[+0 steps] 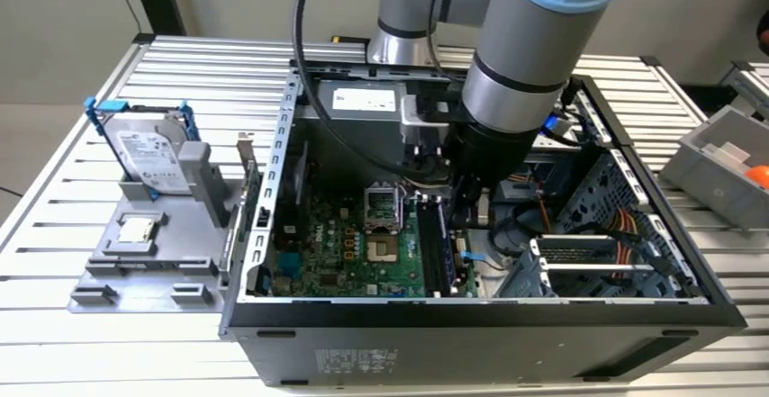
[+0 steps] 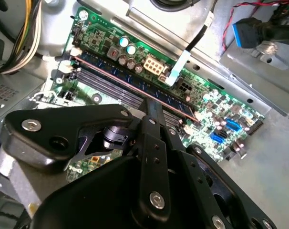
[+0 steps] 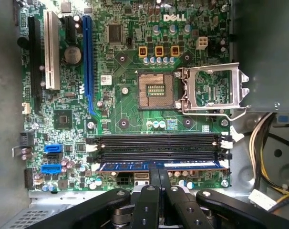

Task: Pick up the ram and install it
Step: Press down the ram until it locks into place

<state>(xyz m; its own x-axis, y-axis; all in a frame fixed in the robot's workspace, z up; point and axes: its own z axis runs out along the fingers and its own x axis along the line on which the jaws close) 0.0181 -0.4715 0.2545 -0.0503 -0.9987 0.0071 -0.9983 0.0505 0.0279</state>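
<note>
The ram is a long blue stick lying along the outermost memory slot of the green motherboard, level with the black slots beside it. In the second wrist view the ram runs diagonally along that same slot. My gripper is down inside the open computer case, its black fingers close together at the middle of the stick's upper edge. In the exterior view the gripper hangs over the slots on the board's right side.
The processor socket stands bare with its metal latch swung open. On a grey holder outside the case, at the exterior view's left, sit a blue-framed hard drive and a small processor chip. Cables crowd the case's right side.
</note>
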